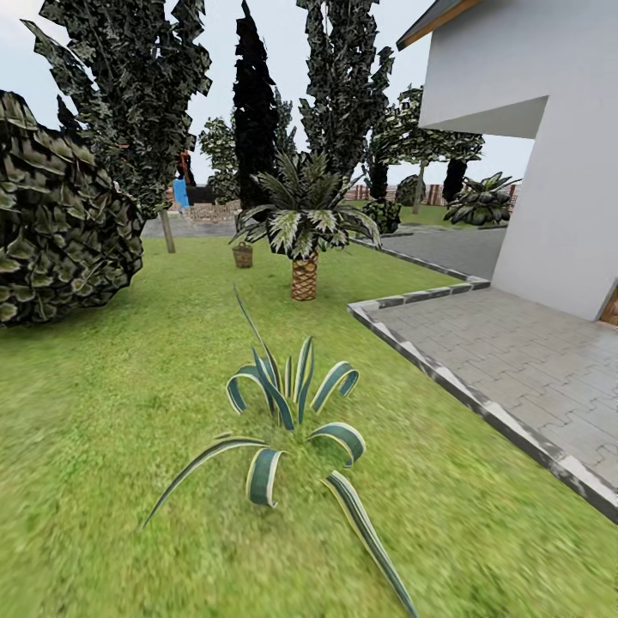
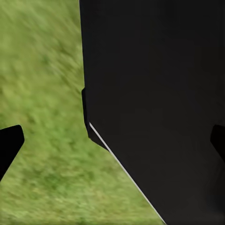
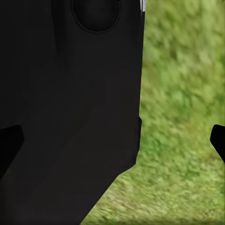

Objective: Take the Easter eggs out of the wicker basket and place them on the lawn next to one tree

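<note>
Nearest to you in the head view, a striped spiky plant (image 1: pixel 292 421) sprawls on the lawn (image 1: pixel 112 446) at lower centre. Behind it, at mid-frame, stands a short palm (image 1: pixel 305 227) with a scaly trunk. Just left of that palm and farther back, you can see the wicker basket (image 1: pixel 244 255), small and brown on the grass; its contents are too small to tell. Left of the basket, a tree (image 1: pixel 129 86) with a slim pale trunk rises into the upper left, and a big dark shrub (image 1: pixel 60 223) bulges in from the left edge. A narrow black cypress (image 1: pixel 255 103) stands at upper centre. Grey paving (image 1: pixel 506 360) with a stone kerb takes the right side, below a white house wall (image 1: pixel 558 172).

Your left wrist view has a black part of the robot's body (image 2: pixel 159 103) across the right of the frame, blurred grass on the left. The left gripper (image 2: pixel 115 143) shows dark fingertips (image 2: pixel 9 143) at both side edges, spread wide with nothing between them.

Your right wrist view has the black body (image 3: pixel 70 108) on the left, grass on the right. The right gripper (image 3: pixel 115 143) is likewise spread, its fingertips (image 3: pixel 218 140) at the edges, holding nothing.
</note>
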`<state>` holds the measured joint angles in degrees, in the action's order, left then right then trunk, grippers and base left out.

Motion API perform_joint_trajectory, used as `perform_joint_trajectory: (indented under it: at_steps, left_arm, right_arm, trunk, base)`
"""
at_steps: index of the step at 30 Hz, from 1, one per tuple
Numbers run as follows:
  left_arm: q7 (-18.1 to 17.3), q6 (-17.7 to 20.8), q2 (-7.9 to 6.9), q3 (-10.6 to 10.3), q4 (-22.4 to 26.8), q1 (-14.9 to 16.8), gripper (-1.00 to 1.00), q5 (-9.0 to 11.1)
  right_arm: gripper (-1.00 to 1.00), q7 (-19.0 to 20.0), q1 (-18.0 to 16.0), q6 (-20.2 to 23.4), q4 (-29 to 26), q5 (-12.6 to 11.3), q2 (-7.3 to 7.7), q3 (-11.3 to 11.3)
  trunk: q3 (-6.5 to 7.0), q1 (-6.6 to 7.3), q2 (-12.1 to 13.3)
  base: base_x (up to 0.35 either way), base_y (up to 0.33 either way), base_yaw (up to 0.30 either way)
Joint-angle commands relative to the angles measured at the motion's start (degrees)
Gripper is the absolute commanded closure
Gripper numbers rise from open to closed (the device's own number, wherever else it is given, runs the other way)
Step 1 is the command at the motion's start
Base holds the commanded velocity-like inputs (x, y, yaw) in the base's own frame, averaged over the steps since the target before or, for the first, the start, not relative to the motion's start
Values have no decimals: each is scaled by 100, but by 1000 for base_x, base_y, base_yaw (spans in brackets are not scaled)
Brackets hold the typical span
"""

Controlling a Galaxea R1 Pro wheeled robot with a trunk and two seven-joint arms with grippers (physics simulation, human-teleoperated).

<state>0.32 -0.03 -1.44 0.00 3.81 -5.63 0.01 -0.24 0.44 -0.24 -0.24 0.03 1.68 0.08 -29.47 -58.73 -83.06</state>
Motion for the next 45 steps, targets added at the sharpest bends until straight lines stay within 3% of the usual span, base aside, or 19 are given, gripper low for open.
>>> perform_joint_trajectory:
  at_steps: [1, 18, 36, 45]
  left_arm:
    - [3, -3, -3, -1, 13, -6, -100, -6]
    - [4, 1, -5, 0, 13, -1, -100, -18]
    - [-5, 20, 3, -8, 5, -6, -100, -27]
    - [-5, 20, 3, -7, 5, -4, -100, -27]
  right_arm:
    - [-100, -2, 0, -2, -2, 1, 0, 1]
    - [-100, -2, 0, -2, -2, -3, 2, 1]
    - [-100, -2, 1, -2, -2, -3, 7, 1]
    - [-100, -2, 2, -2, -2, -3, 8, -7]
  trunk:
    - [-3, 0, -2]
    - [-3, 0, -2]
    - [-3, 0, -2]
    - [-3, 0, -2]
  base:
    - [160, 0, -1]
    - [91, 8, 0]
    - [152, 268, -3]
    - [-38, 189, -239]
